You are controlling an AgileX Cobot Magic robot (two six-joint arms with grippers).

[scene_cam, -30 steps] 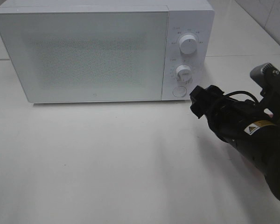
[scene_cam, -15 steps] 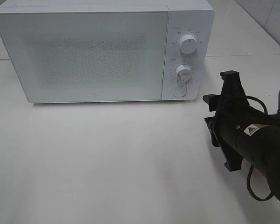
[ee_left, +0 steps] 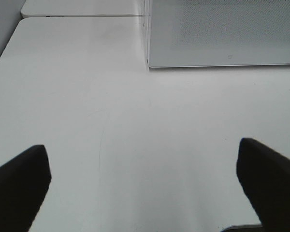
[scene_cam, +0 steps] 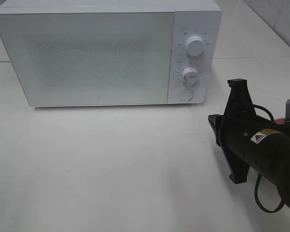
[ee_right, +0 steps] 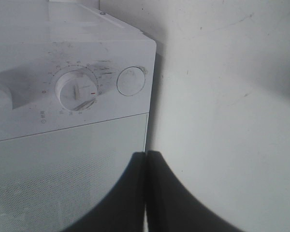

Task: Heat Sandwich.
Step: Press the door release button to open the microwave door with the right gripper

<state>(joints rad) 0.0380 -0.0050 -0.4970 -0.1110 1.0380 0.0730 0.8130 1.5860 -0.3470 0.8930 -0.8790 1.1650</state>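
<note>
We see our left gripper [ee_left: 144,193] w/ jaws spread wide, one dark fingertip [ee_left: 19,186] at each side, white table [ee_left: 87,87] showing btwn them. Microwave [ee_left: 222,34] stands ahead on the table, speckled door facing us.

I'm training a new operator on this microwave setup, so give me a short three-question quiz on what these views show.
1. How many dials does the microwave have?
2. True or false: its door stands open.
3. Which is shut: A the left gripper, B the right gripper, C both?
Key: 1 two; 2 false, the door is closed; 3 B, the left gripper is open.
</note>
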